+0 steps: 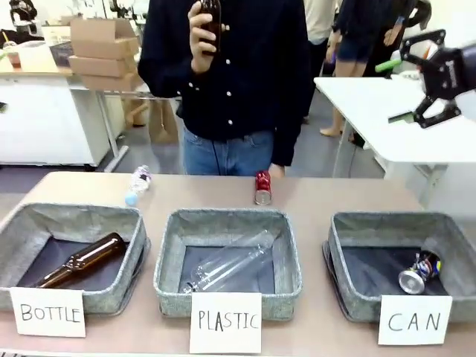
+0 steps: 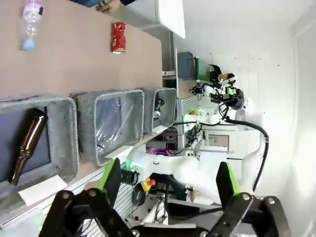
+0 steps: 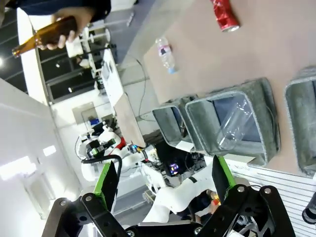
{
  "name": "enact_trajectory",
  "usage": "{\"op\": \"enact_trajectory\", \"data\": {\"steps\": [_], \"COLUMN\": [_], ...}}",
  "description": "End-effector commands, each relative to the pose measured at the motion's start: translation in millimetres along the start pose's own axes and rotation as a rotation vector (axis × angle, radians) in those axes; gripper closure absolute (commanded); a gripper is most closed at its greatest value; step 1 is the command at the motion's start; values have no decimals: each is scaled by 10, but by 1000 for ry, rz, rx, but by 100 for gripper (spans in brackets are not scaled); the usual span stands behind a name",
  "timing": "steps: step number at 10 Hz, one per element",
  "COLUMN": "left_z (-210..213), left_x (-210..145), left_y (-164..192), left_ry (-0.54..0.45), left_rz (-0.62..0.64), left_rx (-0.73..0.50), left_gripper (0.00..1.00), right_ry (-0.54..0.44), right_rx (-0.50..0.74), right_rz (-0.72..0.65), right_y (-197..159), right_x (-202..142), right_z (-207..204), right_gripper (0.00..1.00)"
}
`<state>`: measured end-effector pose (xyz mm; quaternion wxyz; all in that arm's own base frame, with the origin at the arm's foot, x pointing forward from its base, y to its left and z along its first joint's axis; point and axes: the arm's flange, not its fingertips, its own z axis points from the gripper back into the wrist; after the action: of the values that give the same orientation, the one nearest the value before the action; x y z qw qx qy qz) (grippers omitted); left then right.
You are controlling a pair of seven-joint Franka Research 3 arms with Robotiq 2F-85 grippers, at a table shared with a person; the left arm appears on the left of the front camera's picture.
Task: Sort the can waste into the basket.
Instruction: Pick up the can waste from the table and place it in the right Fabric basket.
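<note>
A red can (image 1: 262,187) lies on the table's far side in front of the person, also visible as the red can (image 2: 118,37) and the red can (image 3: 225,14). A crushed silvery can (image 1: 419,271) lies inside the grey basket (image 1: 372,222) marked "CAN" at the right. My right gripper (image 1: 394,91) hangs high at the upper right, open and holding nothing, well above that basket. In the wrist views, both my right gripper (image 3: 164,177) and my left gripper (image 2: 168,180) stand open with nothing between their green pads, far from the table.
A person across the table holds a brown bottle (image 1: 210,22). A small plastic bottle (image 1: 139,182) lies at the far left. The "BOTTLE" basket (image 1: 74,216) holds a brown bottle, the "PLASTIC" basket (image 1: 223,217) a clear bottle. A white table (image 1: 372,104) stands behind at the right.
</note>
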<state>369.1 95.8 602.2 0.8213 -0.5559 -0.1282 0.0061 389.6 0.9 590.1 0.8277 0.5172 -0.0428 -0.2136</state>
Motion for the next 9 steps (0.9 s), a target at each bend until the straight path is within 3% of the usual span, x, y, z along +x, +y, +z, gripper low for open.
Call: {"op": "enact_trajectory", "data": {"steps": [1, 9], "left_z": [-145, -145], "left_x": [-66, -66], "left_y": [-319, -319], "left_ry": [68, 68], "left_rz": [-36, -36], "left_rx": [82, 82], "left_gripper": [0, 0], "right_ry": [-1, -1], "right_rx": [-9, -9], "right_rz": [27, 27], "right_y": [-48, -48], "right_x": [-26, -26], "right_z": [6, 6], "right_gripper": [0, 0]}}
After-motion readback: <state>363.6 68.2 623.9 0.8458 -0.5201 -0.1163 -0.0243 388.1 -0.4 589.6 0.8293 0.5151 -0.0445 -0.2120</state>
